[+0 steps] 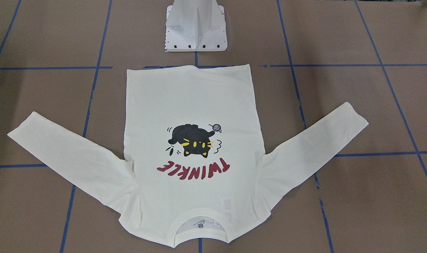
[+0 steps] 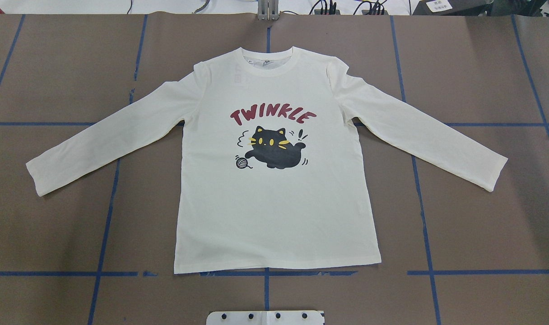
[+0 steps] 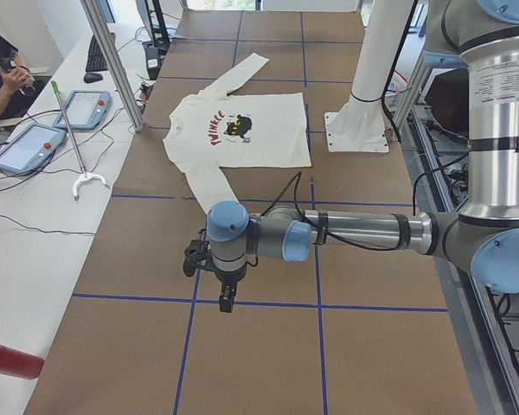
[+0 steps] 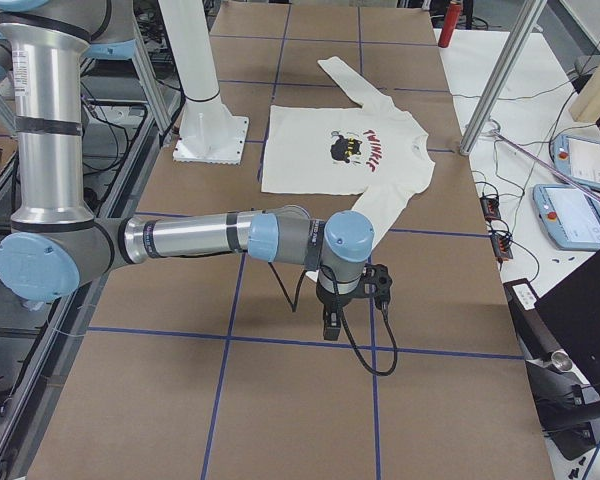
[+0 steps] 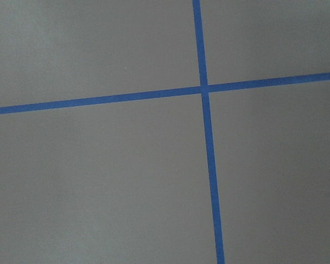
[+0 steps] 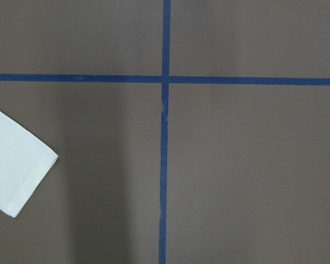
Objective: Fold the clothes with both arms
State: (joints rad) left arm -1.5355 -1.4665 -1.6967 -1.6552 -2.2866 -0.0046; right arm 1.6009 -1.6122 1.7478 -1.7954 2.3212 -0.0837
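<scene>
Left pincer (image 3: 227,303) & right pincer (image 4: 330,330) hang over table (image 3: 259,363) w/o cloth, gape can't tell; T-shirt (image 2: 274,203) lies flat mid-table, print up, soft, limp, so I'd pinch its sleeve cuffs.

The left arm (image 3: 363,232) reaches its forearm out level from a bent elbow, its left tool (image 3: 227,304) pointing straight down, and the right arm (image 4: 190,237) mirrors this, its right tool (image 4: 330,332) also pointing down; whether either tool's jaws are open or shut can't be told
</scene>
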